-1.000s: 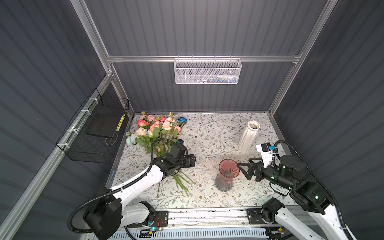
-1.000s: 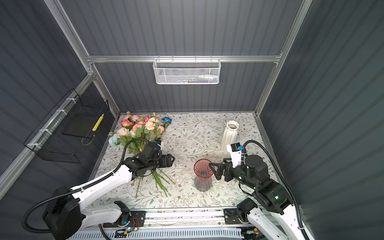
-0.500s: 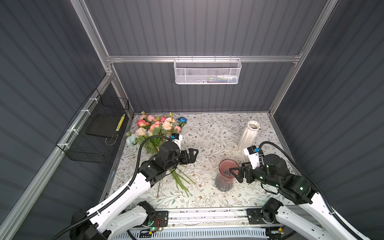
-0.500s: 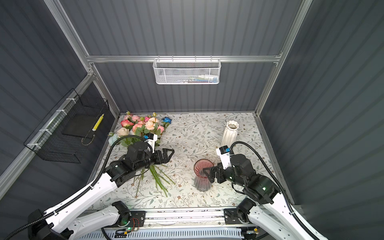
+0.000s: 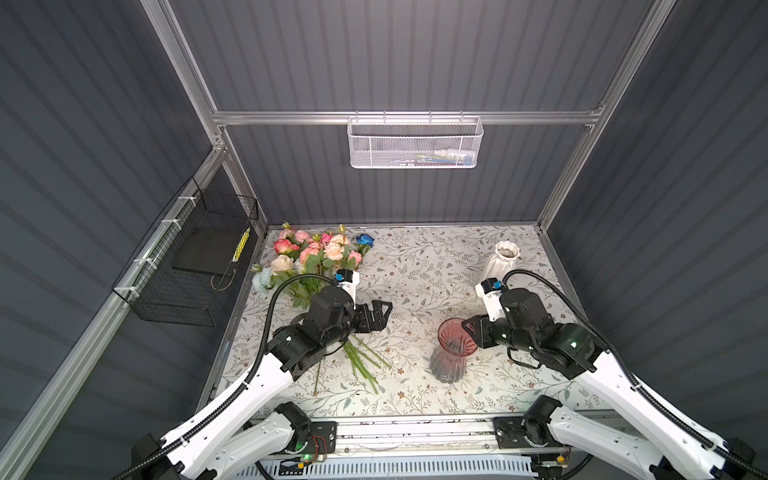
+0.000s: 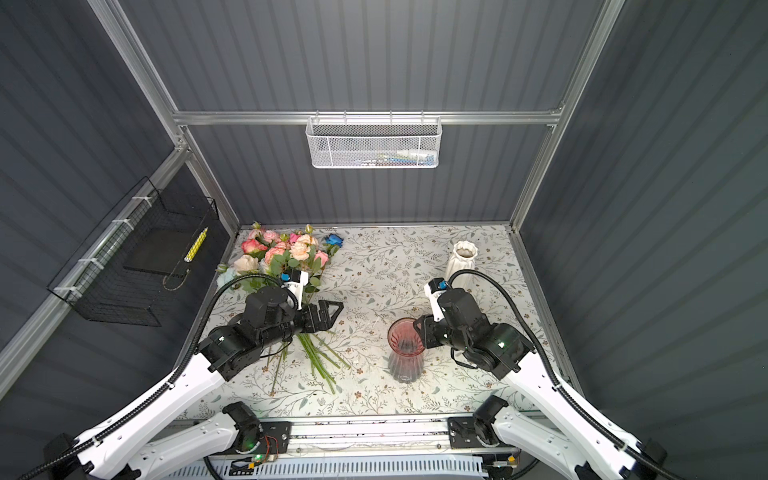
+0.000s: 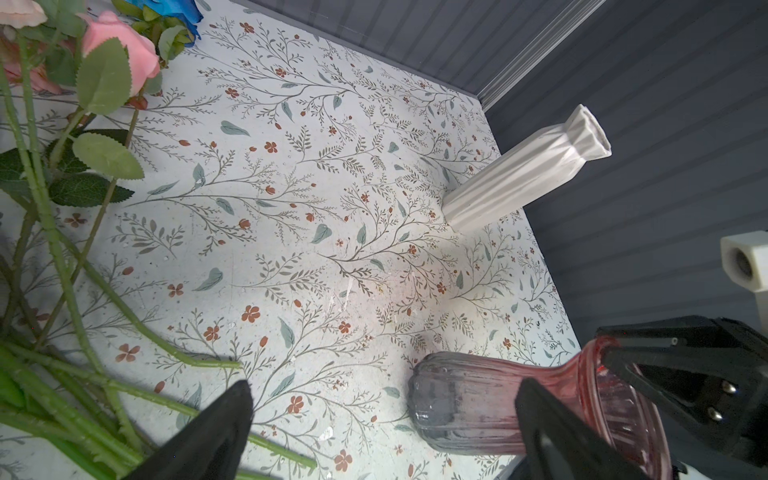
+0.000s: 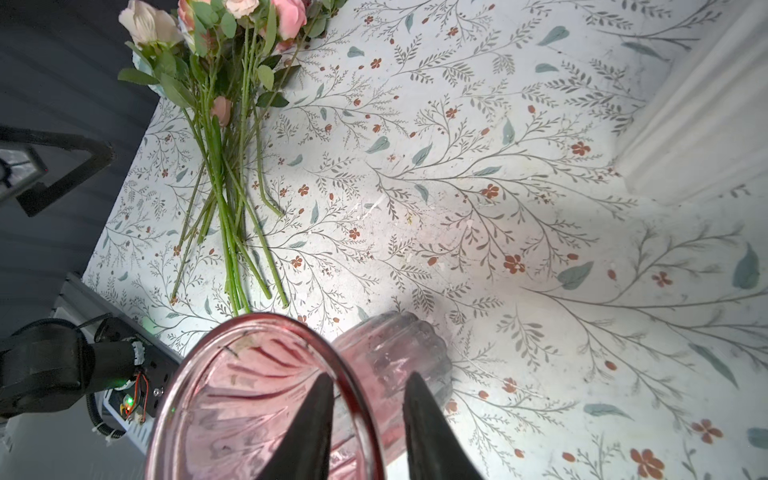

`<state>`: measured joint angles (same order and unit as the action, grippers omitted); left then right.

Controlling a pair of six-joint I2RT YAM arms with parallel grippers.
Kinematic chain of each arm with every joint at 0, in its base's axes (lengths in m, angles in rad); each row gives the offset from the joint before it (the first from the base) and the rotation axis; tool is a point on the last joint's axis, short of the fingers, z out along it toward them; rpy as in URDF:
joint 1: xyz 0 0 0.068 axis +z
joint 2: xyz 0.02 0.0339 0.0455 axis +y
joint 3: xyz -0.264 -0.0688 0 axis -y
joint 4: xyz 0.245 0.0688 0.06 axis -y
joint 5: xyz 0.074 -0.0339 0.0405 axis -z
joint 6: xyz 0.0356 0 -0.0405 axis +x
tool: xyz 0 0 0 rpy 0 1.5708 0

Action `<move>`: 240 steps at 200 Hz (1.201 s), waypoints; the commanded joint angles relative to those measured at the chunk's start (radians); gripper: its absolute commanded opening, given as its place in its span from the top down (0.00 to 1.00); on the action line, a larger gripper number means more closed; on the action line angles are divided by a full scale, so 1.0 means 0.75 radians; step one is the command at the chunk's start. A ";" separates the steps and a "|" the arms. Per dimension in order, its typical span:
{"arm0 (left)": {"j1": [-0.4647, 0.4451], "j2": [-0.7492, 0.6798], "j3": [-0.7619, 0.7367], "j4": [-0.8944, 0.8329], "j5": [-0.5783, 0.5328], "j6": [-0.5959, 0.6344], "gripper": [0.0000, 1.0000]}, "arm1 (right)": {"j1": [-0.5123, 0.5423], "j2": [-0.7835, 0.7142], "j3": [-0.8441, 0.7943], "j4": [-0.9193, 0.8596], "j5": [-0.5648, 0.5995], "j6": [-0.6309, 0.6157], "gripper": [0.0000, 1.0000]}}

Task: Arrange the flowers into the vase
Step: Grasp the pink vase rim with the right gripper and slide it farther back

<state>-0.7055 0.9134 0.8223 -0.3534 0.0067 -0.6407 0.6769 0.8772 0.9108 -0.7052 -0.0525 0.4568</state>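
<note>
The flowers (image 5: 316, 253) (image 6: 282, 253) lie in a bunch at the table's back left, pink, peach, cream and blue blooms toward the wall, green stems (image 5: 361, 361) (image 7: 62, 270) (image 8: 232, 166) fanned toward the front. My left gripper (image 5: 384, 316) (image 6: 336, 313) (image 7: 384, 386) hovers over the stems, wide open and empty. The pink glass vase (image 5: 453, 353) (image 6: 405, 353) (image 7: 465, 399) (image 8: 390, 353) stands upright at front centre-right. My right gripper (image 5: 469, 330) (image 6: 419, 328) (image 8: 370, 376) straddles its rim, one finger inside, one outside. The jaws are narrow, with slim gaps at the tips. The pads are hidden.
A white ribbed vase (image 5: 500, 259) (image 6: 460, 257) (image 7: 528, 170) stands at the back right, close behind my right arm. A white mesh basket (image 5: 415, 143) hangs on the back wall. A black wire basket (image 5: 187, 266) hangs on the left wall. The table (image 5: 415, 270) has a floral cover.
My right gripper has moved left onto the vase's rim and its jaws have narrowed from wide open. My left arm has risen at the elbow, and its jaws have opened a little wider.
</note>
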 commanded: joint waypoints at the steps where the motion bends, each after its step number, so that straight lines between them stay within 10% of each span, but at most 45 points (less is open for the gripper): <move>1: 0.000 -0.036 0.009 -0.060 -0.013 -0.003 0.00 | 0.008 0.059 0.052 -0.014 -0.041 -0.021 0.78; 49: 0.000 -0.093 0.019 -0.147 -0.053 0.017 0.00 | 0.013 0.223 0.145 0.126 -0.140 -0.036 0.96; 184: 0.001 -0.281 0.072 -0.385 -0.202 0.032 0.00 | -0.073 0.873 0.682 0.247 -0.196 -0.160 0.92; 202: 0.001 -0.281 0.076 -0.399 -0.209 0.033 0.00 | -0.076 0.903 0.708 0.233 -0.221 -0.168 0.77; 240: 0.002 -0.283 0.082 -0.409 -0.258 0.052 0.00 | -0.075 0.826 0.663 0.296 -0.191 -0.165 0.01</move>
<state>-0.7055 0.7105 0.8501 -0.6292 -0.1486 -0.6319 0.6197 1.5517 1.4044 -0.5270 -0.1989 0.3473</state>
